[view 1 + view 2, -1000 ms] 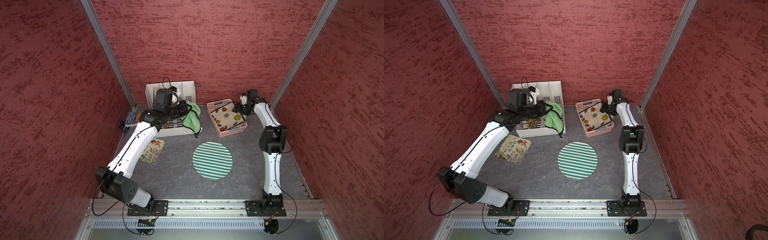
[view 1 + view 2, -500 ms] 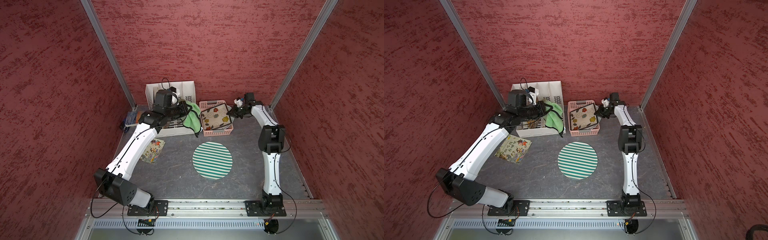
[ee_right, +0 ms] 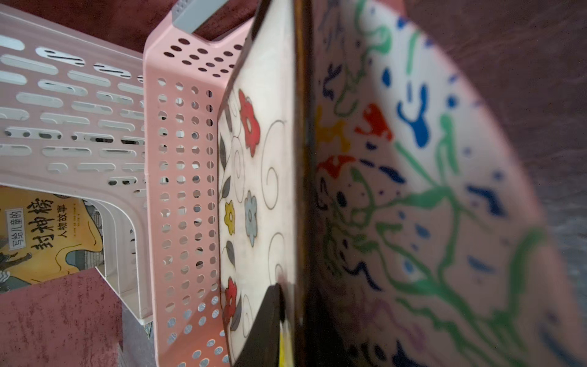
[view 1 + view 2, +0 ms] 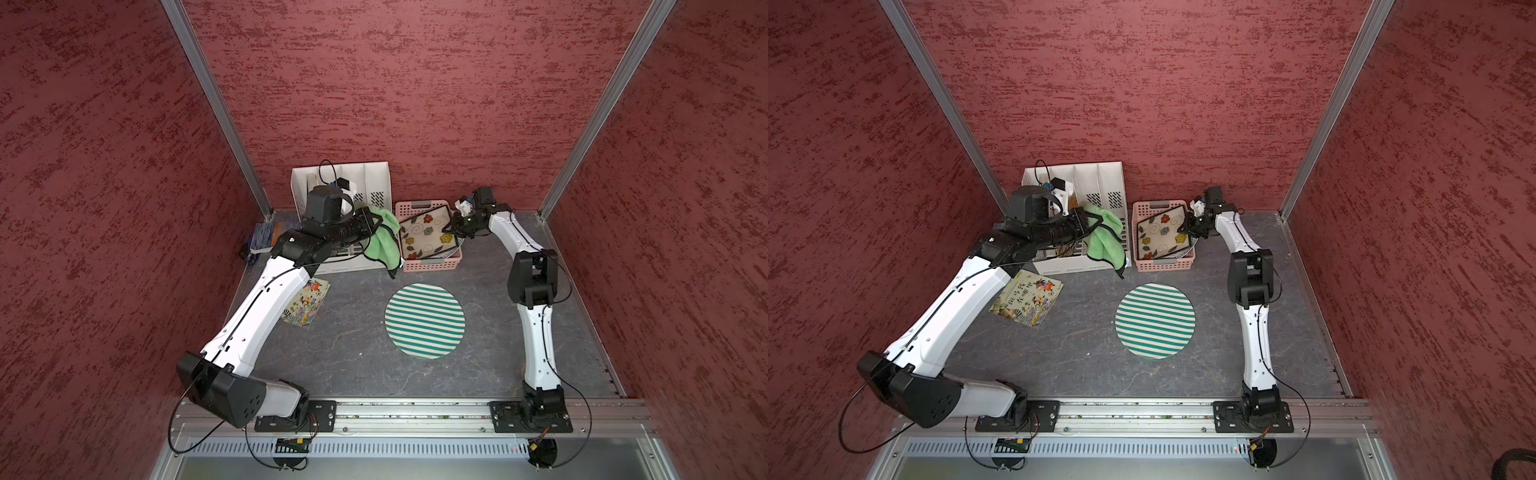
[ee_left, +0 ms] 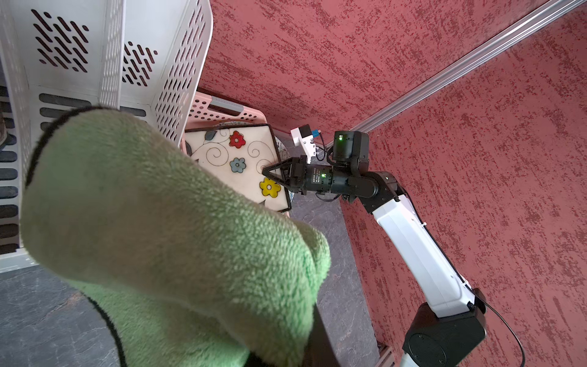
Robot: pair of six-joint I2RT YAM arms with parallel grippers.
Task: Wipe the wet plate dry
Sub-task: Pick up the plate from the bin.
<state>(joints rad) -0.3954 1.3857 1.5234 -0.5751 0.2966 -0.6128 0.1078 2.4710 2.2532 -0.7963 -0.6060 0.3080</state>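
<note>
Green fleecy cloth (image 4: 384,245), glazed square plate (image 4: 428,239)

The basket (image 4: 428,264) has slid left across the counter (image 4: 353,345) and squared up. It was skewed and apart from the cloth (image 4: 384,245); now it sits just beside it. The right end effector (image 4: 452,227) has followed, and its jaws, open a second ago, now pinch the right edge of the plate (image 4: 426,239), which lies askew.

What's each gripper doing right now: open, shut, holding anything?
Left gripper: shut on the green cloth.
Right gripper: shut on the edge of the flowered plate, which is tilted up in the pink basket.
</note>
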